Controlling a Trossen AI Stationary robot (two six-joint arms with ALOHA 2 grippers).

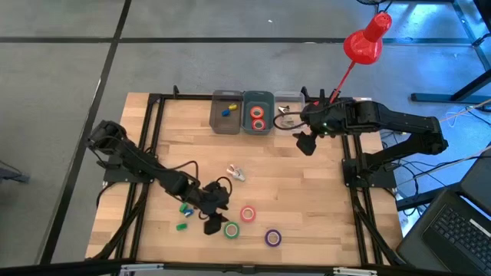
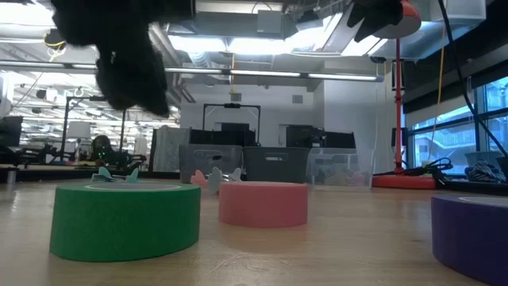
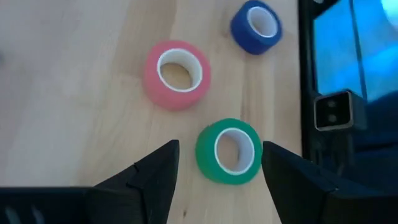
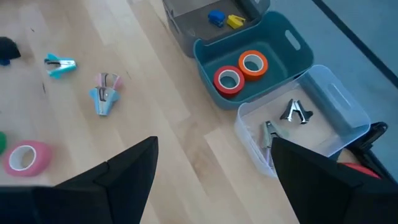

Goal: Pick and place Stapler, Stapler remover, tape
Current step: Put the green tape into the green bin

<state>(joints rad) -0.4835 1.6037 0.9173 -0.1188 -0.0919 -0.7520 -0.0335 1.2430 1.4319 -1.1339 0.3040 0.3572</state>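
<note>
High view, left to right. Left tool: low over the desk at about 7 o'clock from its centre, fingers part open and holding nothing; the wrist view shows the green tape lying flat between the 2 fingertips, untouched. Pink tape lies just beside it at 1 o'clock, purple tape near it at 4 o'clock; all 3 rolls rest flat on the desk, apart from each other. 3 small pieces, 2 green and 1 blue, lie at 9 o'clock of the left tool. 2 pale staple removers lie near the desk's centre.

At 12 o'clock of the desk stand 3 bins in a row: grey bin with small blue and yellow pieces; blue bin holding a red tape and an orange tape, touching; clear bin holding metal staple removers. Right tool: raised at 5 o'clock of the clear bin, fingers wide, holding nothing.
</note>
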